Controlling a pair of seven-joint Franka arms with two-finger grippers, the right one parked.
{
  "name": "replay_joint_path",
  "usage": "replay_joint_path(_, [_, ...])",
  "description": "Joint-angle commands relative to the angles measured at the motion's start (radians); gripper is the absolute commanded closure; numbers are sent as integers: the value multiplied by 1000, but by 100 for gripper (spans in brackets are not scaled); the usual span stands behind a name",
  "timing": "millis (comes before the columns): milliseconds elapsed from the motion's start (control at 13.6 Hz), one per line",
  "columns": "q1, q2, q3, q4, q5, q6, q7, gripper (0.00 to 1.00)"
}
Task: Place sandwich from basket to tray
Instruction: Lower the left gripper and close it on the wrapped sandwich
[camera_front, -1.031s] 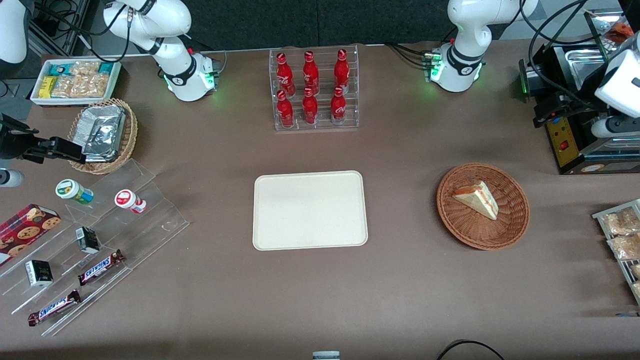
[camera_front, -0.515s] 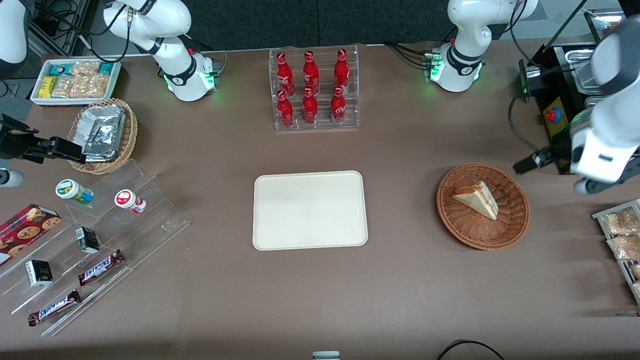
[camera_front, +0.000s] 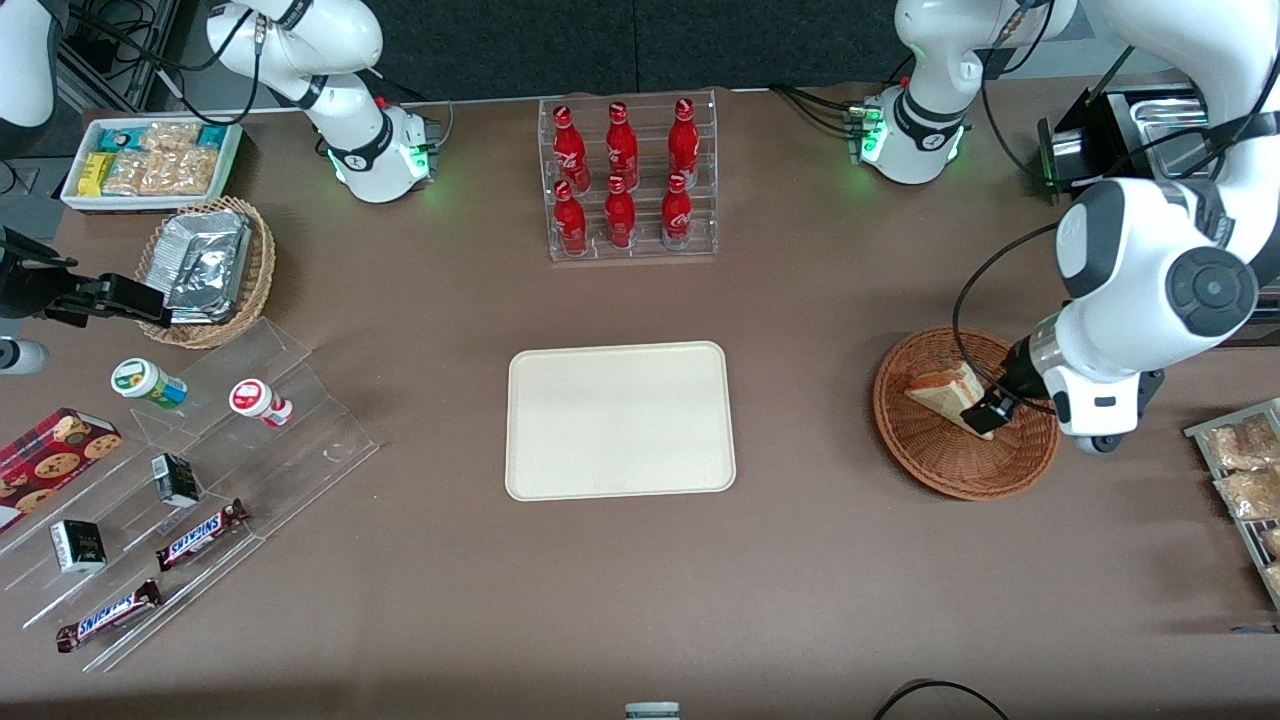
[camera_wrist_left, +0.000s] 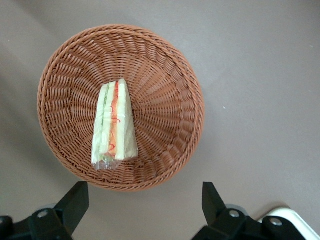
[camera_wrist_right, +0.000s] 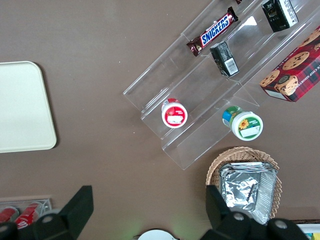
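Your gripper (camera_wrist_left: 142, 207) hangs above the basket (camera_front: 930, 465), with its jaws spread wide and gripping nothing. In the wrist view both fingers (camera_wrist_left: 75, 202) show as dark wedges standing clear of the wicker, one to each side of the basket's rim (camera_wrist_left: 192, 107), and the bare brown bench (camera_wrist_left: 260, 75) shows between them.

You can see the sandwich (camera_wrist_left: 114, 126) lying in the middle of the basket, on its side, with its red and yellow filling stripe facing up. It sits in line with the gap between the jaws but apart from them; nothing touches it.

From the front, the arm (camera_front: 1150, 280) reaches in from the working end of the bench and its wrist covers the basket's edge. A dark part of the tool (camera_front: 990, 408) overlaps one corner of the sandwich (camera_front: 940, 388) there; from that angle you cannot tell how high it sits above the bread, though the wrist view suggests it is well above.

The tray (camera_front: 620, 420) lies flat in the middle of the bench, well apart from the basket, toward the parked arm's end. Farther from the front camera than the tray stands a clear rack of red bottles (camera_front: 625, 175).
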Motion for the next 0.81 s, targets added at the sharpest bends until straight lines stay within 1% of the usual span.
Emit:
replay_joint_path(0, [-4,1,1,-90,50,120,-93,0])
replay_joint_path(74, [-4,7,1,-131,51,192,-114,0])
replay_joint_path(368, [-2,26,2,-240,54,335,-112,0])
replay_joint_path(442, [-2,26,4,-270,76,360,-111,0])
replay_joint_path(515, [1,26,4,-291,114,369,-112,0])
replay_joint_path(589, [7,23,4,-307,128,371,-112,0])
replay_joint_path(736, [9,21,5,-320,130,371,-111,0])
